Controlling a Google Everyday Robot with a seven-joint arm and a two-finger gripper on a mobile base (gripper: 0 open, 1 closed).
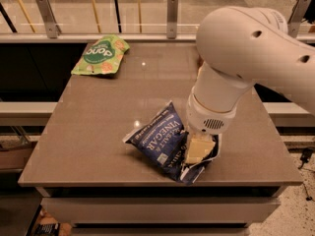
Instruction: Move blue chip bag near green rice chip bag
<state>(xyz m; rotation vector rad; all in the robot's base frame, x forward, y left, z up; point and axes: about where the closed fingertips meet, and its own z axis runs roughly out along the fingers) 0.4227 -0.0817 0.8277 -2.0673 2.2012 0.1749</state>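
Across the counter [98, 132], well apart from the green rice chip bag [101, 55], the end effector [199, 150] clamps the blue chip bag [160, 139] by its end, evidently for carrying.

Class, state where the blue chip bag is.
The blue chip bag lies near the table's front edge, its right end under the gripper, far from the green rice chip bag.

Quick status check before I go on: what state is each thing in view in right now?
blue chip bag: lying near the table's front edge, right end crumpled under the gripper.
green rice chip bag: lying flat at the far left corner, well apart from the blue chip bag.
gripper: down on the blue chip bag's right end.
table: bears both bags.
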